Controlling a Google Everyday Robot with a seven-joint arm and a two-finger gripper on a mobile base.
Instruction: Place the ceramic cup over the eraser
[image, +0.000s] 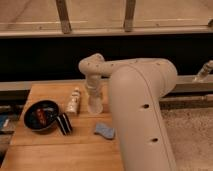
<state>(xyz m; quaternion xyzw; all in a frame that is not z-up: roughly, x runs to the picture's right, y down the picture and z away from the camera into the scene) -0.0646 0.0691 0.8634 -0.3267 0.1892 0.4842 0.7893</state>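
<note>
The ceramic cup (95, 105) is a small whitish tapered cup standing upright on the wooden table (60, 150), near its back right. My gripper (93, 93) comes down onto the cup from above, at its top. The eraser (63, 123), a small black block with white stripes, lies to the front left of the cup, about a cup's height away, right beside the pan. The cup is not over the eraser.
A round black pan (41, 115) with something reddish in it sits at the table's left. A white squeeze tube (74, 101) lies just left of the cup. A blue-grey soft pad (104, 130) lies in front of the cup. My large arm (142, 115) covers the table's right side.
</note>
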